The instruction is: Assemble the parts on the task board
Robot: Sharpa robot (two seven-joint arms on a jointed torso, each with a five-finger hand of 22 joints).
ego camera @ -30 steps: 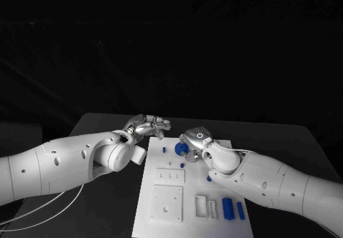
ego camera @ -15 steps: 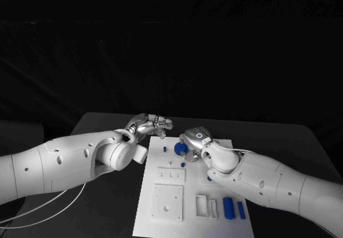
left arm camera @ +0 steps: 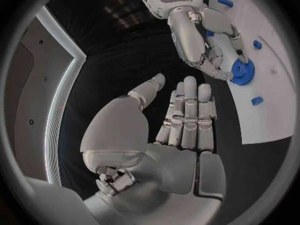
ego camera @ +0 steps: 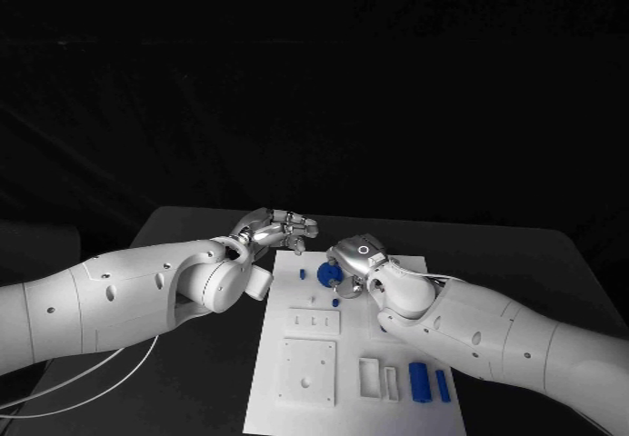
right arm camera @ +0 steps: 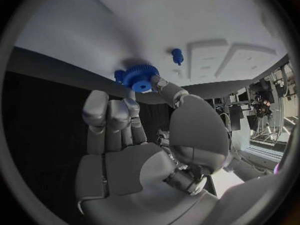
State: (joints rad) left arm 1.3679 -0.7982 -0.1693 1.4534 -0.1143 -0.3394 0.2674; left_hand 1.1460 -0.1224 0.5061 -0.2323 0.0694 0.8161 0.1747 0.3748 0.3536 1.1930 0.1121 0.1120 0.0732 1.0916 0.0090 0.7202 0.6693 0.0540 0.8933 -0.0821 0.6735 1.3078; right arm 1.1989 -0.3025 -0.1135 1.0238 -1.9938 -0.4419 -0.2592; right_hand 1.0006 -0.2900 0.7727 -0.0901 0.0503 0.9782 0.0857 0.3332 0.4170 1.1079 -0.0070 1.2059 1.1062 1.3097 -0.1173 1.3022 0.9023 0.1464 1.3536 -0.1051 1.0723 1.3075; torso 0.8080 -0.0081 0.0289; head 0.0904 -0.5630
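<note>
The white task board (ego camera: 304,338) lies in the middle of the table. My right hand (ego camera: 354,257) is over the board's far end and pinches a blue gear (ego camera: 332,272) between thumb and fingers; the right wrist view shows the gear (right arm camera: 139,77) right at the board surface (right arm camera: 187,20), near a small blue peg (right arm camera: 177,55). My left hand (ego camera: 276,226) hovers just beyond the board's far left corner, fingers straight and side by side, holding nothing (left arm camera: 187,115). The left wrist view also shows the right hand (left arm camera: 200,35) with the gear (left arm camera: 242,72).
Short blue pegs (ego camera: 303,272) (ego camera: 334,302) (ego camera: 383,325) stand on the board. Two blue bars (ego camera: 418,381) (ego camera: 442,385) lie near its front right, beside white slotted blocks (ego camera: 377,379). A square white plate (ego camera: 305,371) sits at front left. A cable (ego camera: 92,381) hangs under the left arm.
The left hand has shifted slightly toward the board's far end. The right hand stays in place with the gear.
</note>
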